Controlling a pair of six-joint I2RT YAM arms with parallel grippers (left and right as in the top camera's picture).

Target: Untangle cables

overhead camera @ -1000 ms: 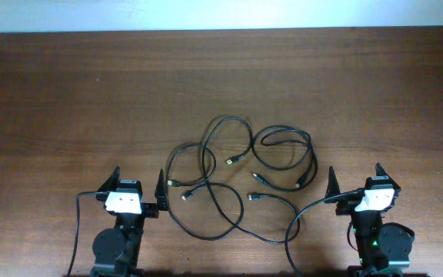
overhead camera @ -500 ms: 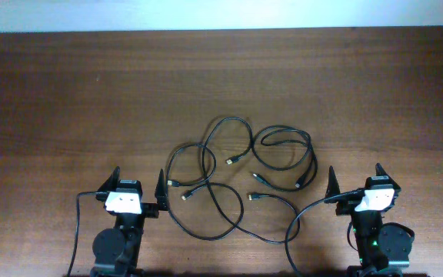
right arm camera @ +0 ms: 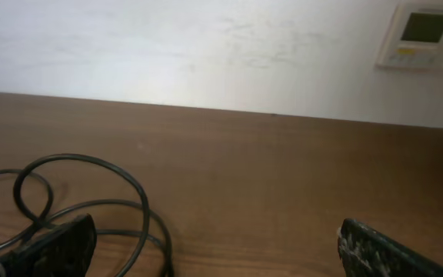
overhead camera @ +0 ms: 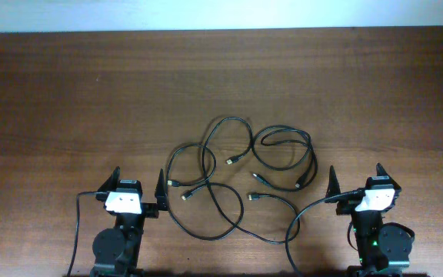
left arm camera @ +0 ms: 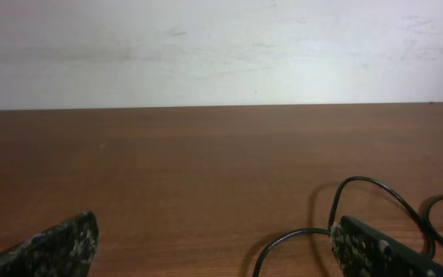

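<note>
On the brown tabletop (overhead camera: 52,92), one loose tangle of thin black cables (overhead camera: 220,185), lying flat around the middle and nearer the front edge than the back. Six small metal-tipped plug ends (overhead camera: 231,161) countable from overhead: one inside the tangle, two close together at its left, two at centre right, one on the right-hand coil. Number of separate cords hard to tell through the crossings. Three main loop groups: a tall loop at top centre, a doubled coil at right, a wide loop at the bottom.

Two grippers, both at the front edge. At front left, the left gripper (overhead camera: 138,183), spread wide and holding nothing, its inner finger just beside the two left plug ends; contact not discernible. At front right, the right gripper (overhead camera: 355,178), likewise wide apart and empty, near the doubled coil but clear of it.

Two thicker black wires (overhead camera: 292,225), one per arm, the right one curving over the tabletop close to the lowest cable.

From the left wrist, two dark fingers (left arm camera: 60,246) at the lower corners, cable loops at lower right. From the right wrist, the coil at lower left and one pale wall panel (right arm camera: 420,35) at upper right.
</note>
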